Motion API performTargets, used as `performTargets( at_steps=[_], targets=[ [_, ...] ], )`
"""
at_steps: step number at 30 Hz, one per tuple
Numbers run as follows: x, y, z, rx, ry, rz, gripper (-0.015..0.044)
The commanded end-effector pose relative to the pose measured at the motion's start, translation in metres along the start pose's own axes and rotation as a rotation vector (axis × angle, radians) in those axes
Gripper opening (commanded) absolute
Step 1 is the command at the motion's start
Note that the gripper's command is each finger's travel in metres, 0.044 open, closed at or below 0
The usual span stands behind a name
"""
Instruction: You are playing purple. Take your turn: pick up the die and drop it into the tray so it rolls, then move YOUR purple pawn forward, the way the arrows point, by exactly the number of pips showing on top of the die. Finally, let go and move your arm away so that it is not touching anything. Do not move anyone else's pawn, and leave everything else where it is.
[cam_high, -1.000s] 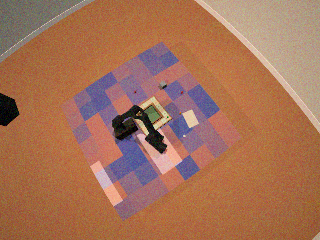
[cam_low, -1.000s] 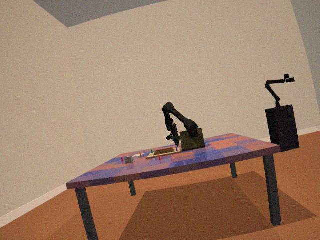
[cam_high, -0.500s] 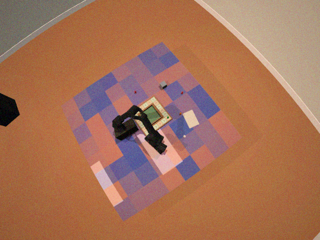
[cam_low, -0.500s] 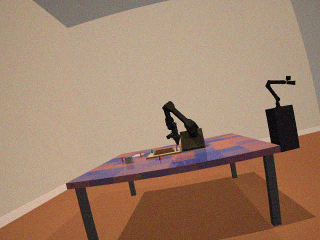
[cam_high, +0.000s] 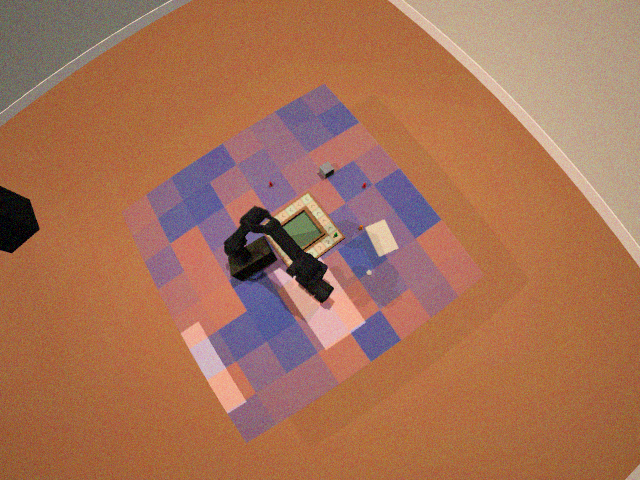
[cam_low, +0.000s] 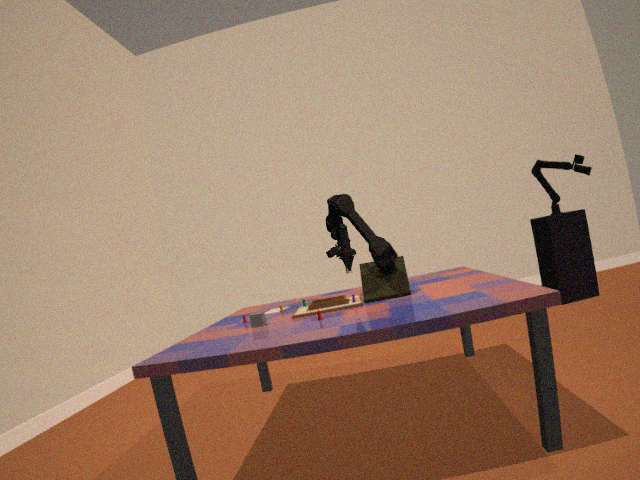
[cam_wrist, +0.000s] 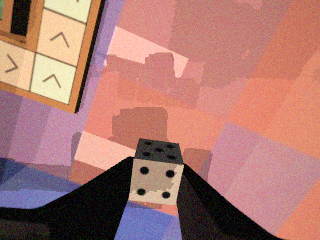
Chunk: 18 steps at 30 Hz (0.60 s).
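My gripper (cam_wrist: 156, 167) (cam_high: 323, 291) (cam_low: 348, 267) is shut on the white die (cam_wrist: 156, 175) and holds it above the patchwork table, just off a corner of the game board (cam_wrist: 52, 77) (cam_high: 308, 202) (cam_low: 310, 311). The die shows four pips on the face toward the wrist camera and a dark face with several pips above it. The green tray (cam_high: 302, 228) sits in the middle of the board. The purple pawn (cam_low: 353, 297) stands on the board's edge nearest the arm base; the arm hides it in the overhead view.
A green pawn (cam_high: 335, 235) (cam_low: 303, 301) stands on the board. Two red pawns (cam_high: 270, 183) (cam_high: 363, 184), an orange pawn (cam_high: 360, 227), a grey cube (cam_high: 326, 169) (cam_low: 257, 319), a pale card (cam_high: 381, 237) and a small white ball (cam_high: 368, 272) lie on the table. The arm base (cam_high: 250, 258) stands beside the board.
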<state>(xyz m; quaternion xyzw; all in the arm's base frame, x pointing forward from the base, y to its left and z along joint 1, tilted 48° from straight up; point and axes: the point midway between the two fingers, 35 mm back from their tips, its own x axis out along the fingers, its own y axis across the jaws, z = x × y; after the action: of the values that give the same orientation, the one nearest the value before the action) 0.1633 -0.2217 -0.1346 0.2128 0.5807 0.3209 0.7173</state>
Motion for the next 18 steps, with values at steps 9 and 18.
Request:
performTargets(
  at_steps=[9,18],
  targets=[
    [-0.009,0.015,0.022,0.164,0.01,-0.011,0.0],
    [-0.009,0.035,0.051,0.401,0.008,-0.025,0.0]
  ],
)
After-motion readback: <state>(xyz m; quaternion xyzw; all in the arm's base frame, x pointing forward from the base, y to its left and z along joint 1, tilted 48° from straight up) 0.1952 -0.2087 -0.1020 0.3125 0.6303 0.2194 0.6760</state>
